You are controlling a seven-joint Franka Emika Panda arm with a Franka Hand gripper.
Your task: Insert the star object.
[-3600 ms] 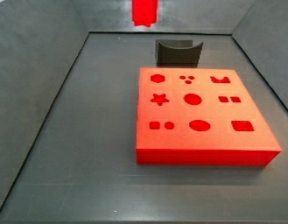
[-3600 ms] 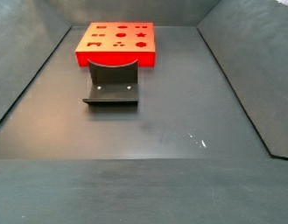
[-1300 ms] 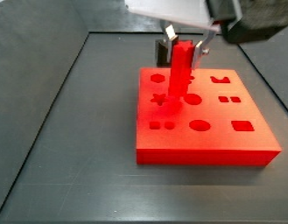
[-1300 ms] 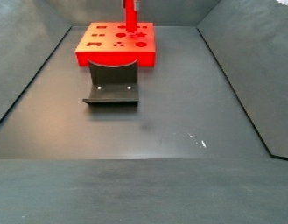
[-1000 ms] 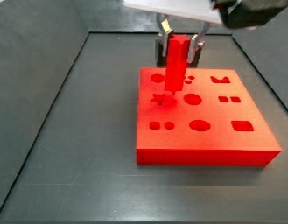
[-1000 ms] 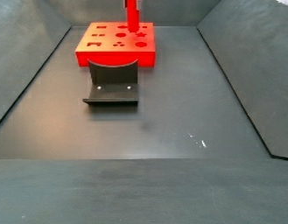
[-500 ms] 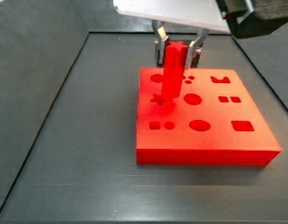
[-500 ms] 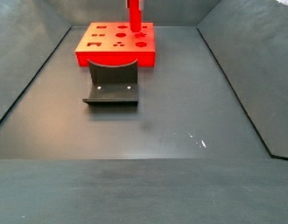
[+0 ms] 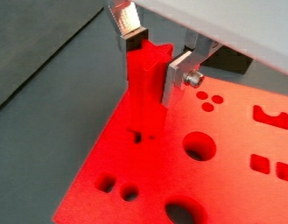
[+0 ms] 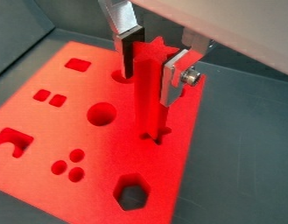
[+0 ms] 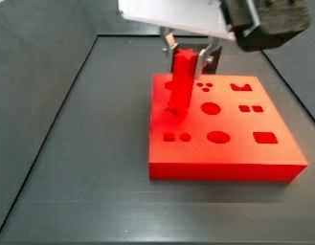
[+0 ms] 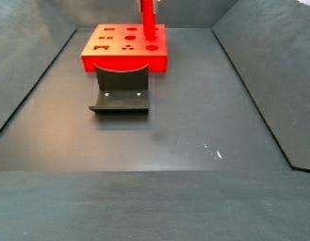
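While clamped in tool (image 10: 152,61), star object (image 10: 150,96) upright, tip meeting red block (image 10: 64,114)

The star object (image 10: 150,87) is a long bright red bar, upright; its top is clamped in the hand (image 10: 152,54); its lower tip meets the red block's (image 10: 64,114) star hole.

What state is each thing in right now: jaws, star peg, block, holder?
Gripper: above the block, jaws shut on the peg.
Star peg: upright, lower end at the star hole.
Red block: flat on the floor, other holes empty.
Dark holder: on the floor, empty.
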